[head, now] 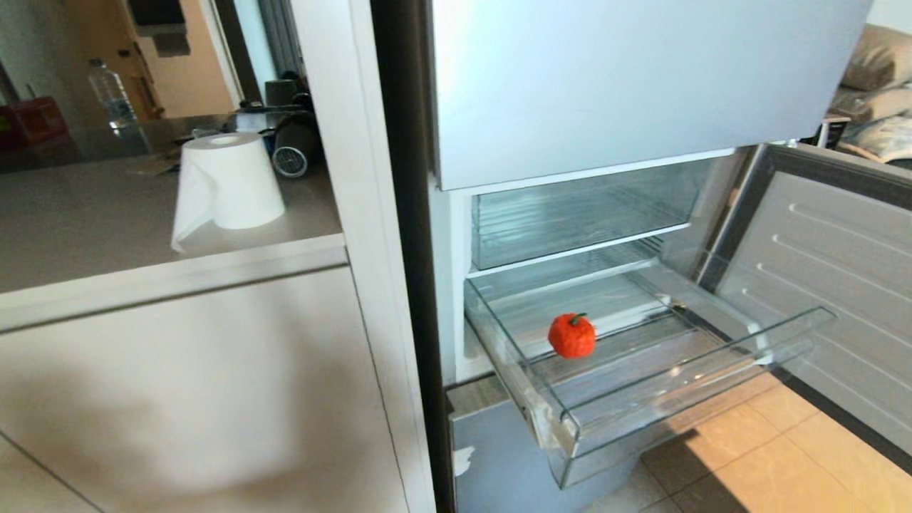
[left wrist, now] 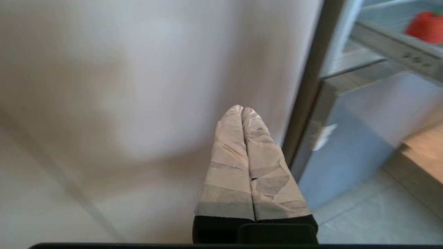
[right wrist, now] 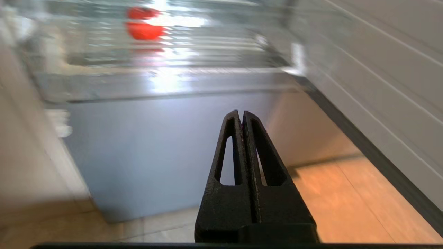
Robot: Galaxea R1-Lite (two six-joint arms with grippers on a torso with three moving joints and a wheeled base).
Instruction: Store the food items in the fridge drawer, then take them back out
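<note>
The fridge door stood open to the right above the tiled floor, and a beige counter to the left carried a paper roll. The clear fridge drawer was pulled out, with the tangerine on its ribbed floor. Below it, the left gripper and right gripper each had fingers pressed together, holding nothing.

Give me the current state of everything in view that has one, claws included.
Fridge drawer: pulled out.
Tangerine: resting in the drawer, not held.
Fridge door: swung open.
Compartment above the drawer: pushed in.
Left claw: shut, empty, low beside the cabinet.
Right claw: shut, empty, below the drawer front.
Paper roll: upright on the counter.
</note>
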